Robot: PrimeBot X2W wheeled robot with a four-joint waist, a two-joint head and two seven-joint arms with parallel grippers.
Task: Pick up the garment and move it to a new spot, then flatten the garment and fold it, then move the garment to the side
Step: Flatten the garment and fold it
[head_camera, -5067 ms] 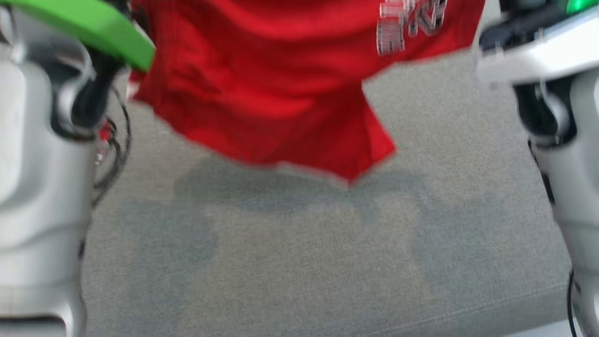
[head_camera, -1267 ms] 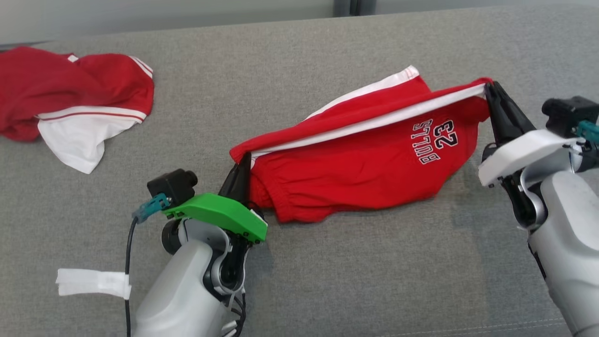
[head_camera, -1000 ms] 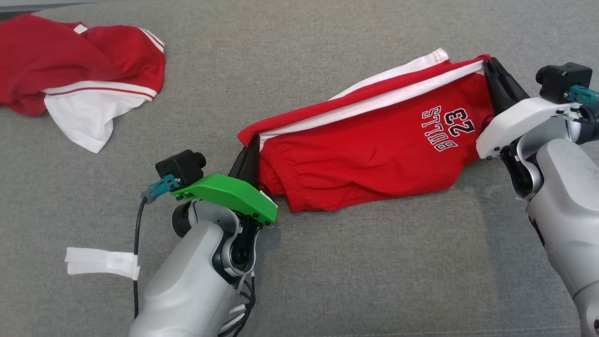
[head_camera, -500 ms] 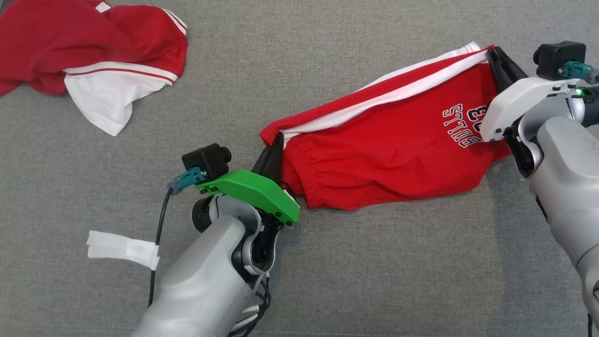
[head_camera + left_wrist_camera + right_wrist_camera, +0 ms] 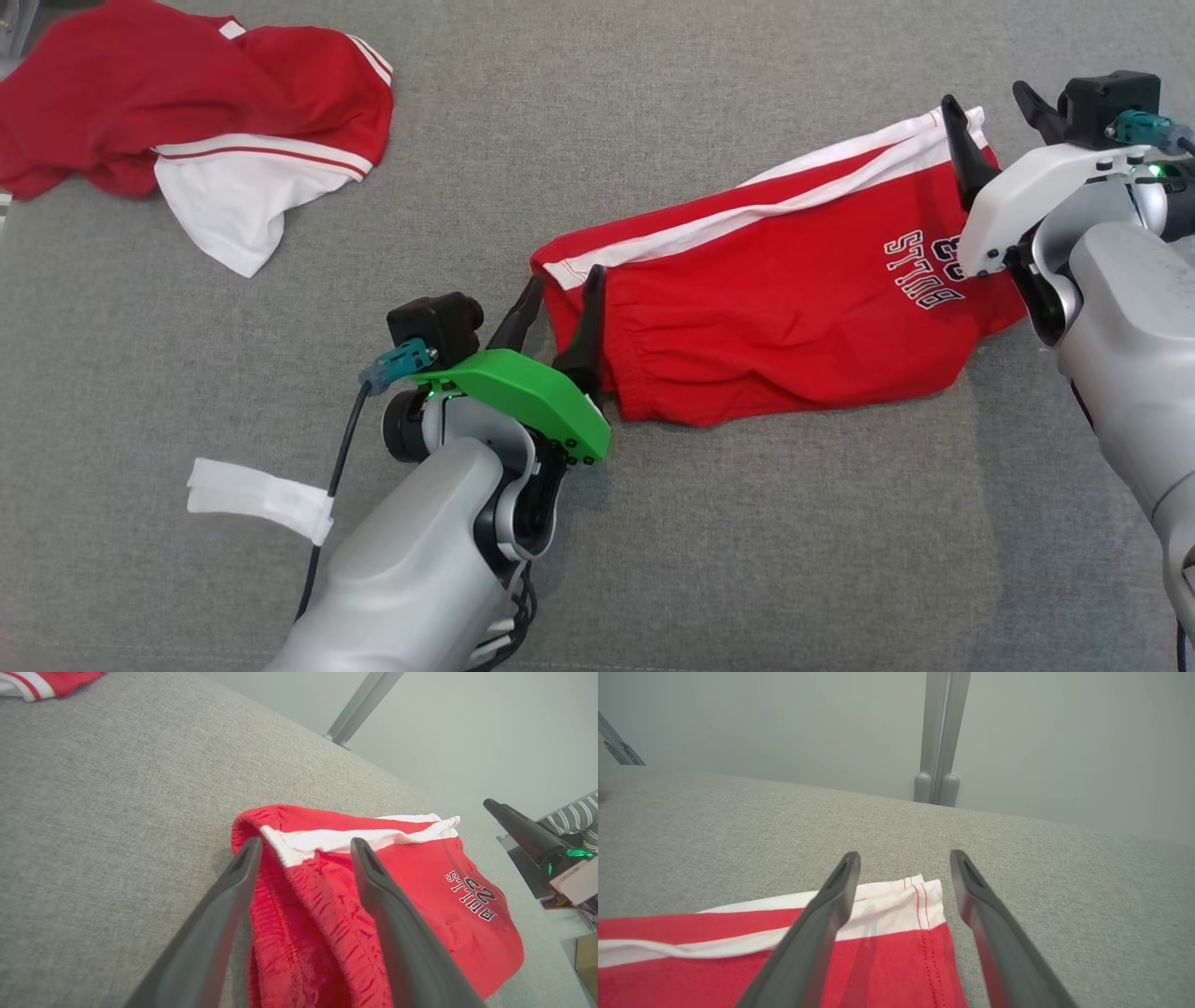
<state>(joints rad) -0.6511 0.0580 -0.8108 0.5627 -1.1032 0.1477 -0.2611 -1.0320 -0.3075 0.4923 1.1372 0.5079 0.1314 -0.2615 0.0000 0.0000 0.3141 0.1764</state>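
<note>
The garment (image 5: 766, 299) is a pair of red shorts with white side stripes and "BULLS 23" lettering, lying folded lengthwise on the grey cushion (image 5: 597, 131). My left gripper (image 5: 562, 287) stands open over the elastic waistband corner (image 5: 289, 847), its fingers straddling the cloth without pinching it. At the hem end my right gripper (image 5: 988, 105) is open too, with the white-striped hem corner (image 5: 920, 896) lying between and below its fingers. The right gripper's finger (image 5: 518, 828) also appears at the right of the left wrist view.
A second red and white garment (image 5: 187, 140) lies crumpled at the far left of the cushion. A white tag (image 5: 257, 495) hangs from my left arm's cable. Beyond the cushion's far edge stand a pale wall and a grey post (image 5: 941, 737).
Both grippers were shut on the shorts' ends and are now open; the cloth has dropped flat onto the cushion. The camera has shifted, sliding the scene rightward and down.
</note>
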